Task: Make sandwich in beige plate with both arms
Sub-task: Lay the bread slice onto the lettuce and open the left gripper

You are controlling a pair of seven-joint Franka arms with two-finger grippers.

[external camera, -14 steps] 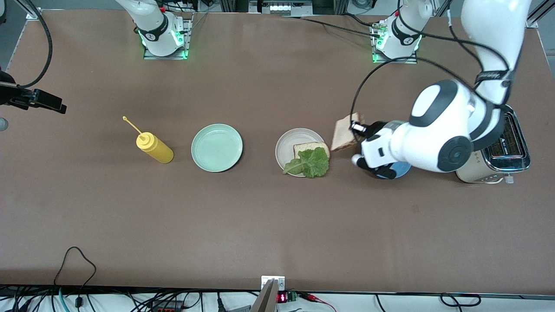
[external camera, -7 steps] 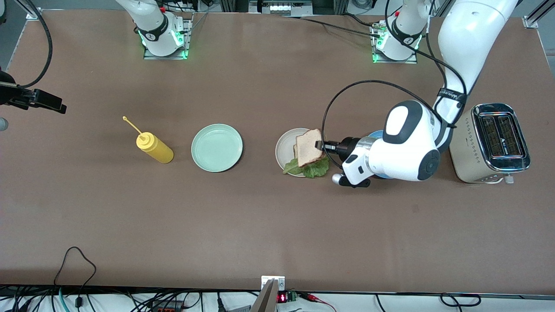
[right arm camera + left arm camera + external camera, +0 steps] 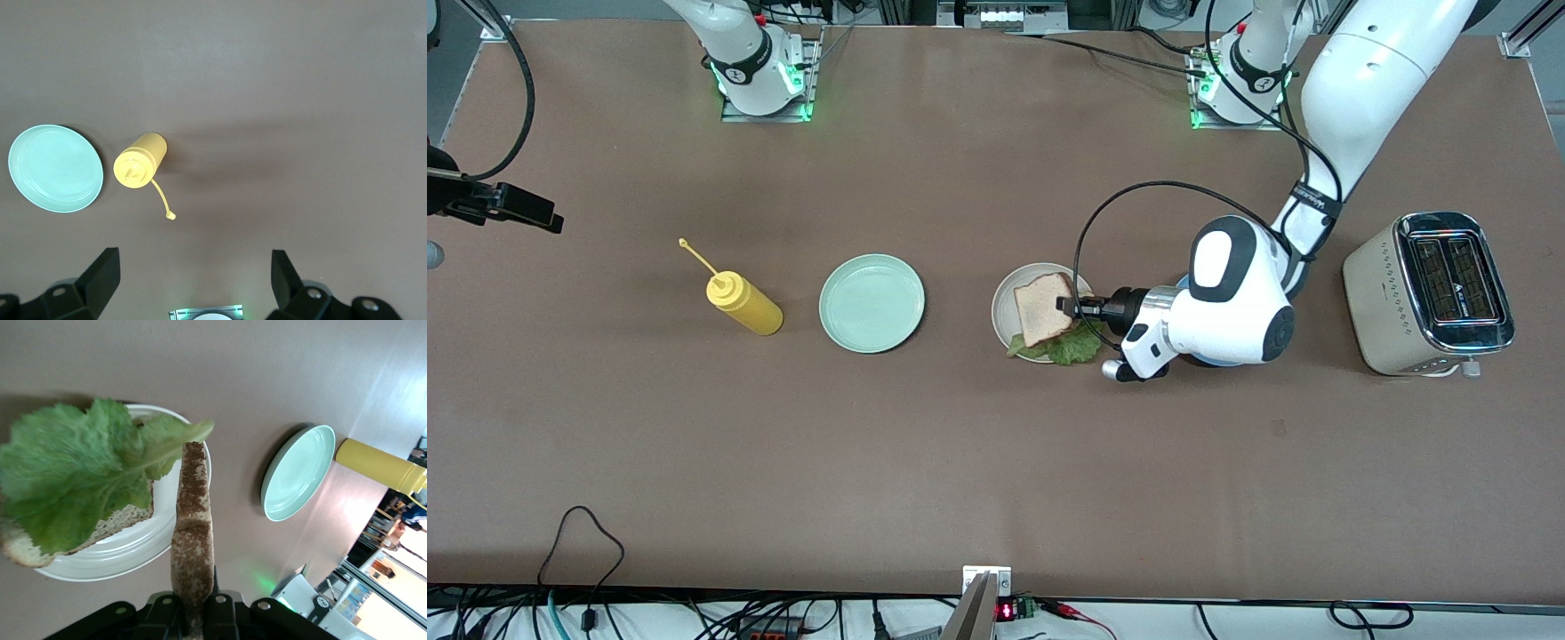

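Observation:
My left gripper (image 3: pixel 1069 305) is shut on a slice of light brown bread (image 3: pixel 1044 309) and holds it tilted over the beige plate (image 3: pixel 1003 302). On that plate lie another bread slice (image 3: pixel 117 519) and a ruffled green lettuce leaf (image 3: pixel 1074 348) on top of it, hanging over the rim. In the left wrist view the held slice (image 3: pixel 193 527) stands edge-on between the jaws of my left gripper (image 3: pixel 195 613), above the plate (image 3: pixel 100 565) and beside the lettuce (image 3: pixel 73 477). My right gripper (image 3: pixel 193 261) is open and empty, high over the table, at the left edge of the front view.
A mint-green plate (image 3: pixel 871 302) and a yellow squeeze bottle (image 3: pixel 743 304) lie toward the right arm's end of the table. A toaster (image 3: pixel 1427 293) stands toward the left arm's end. A blue plate (image 3: pixel 1221 362) is mostly hidden under the left arm.
My left gripper has carried the bread slice from beside the blue plate to over the beige plate and lettuce, and lowered it. The right arm shows no movement.

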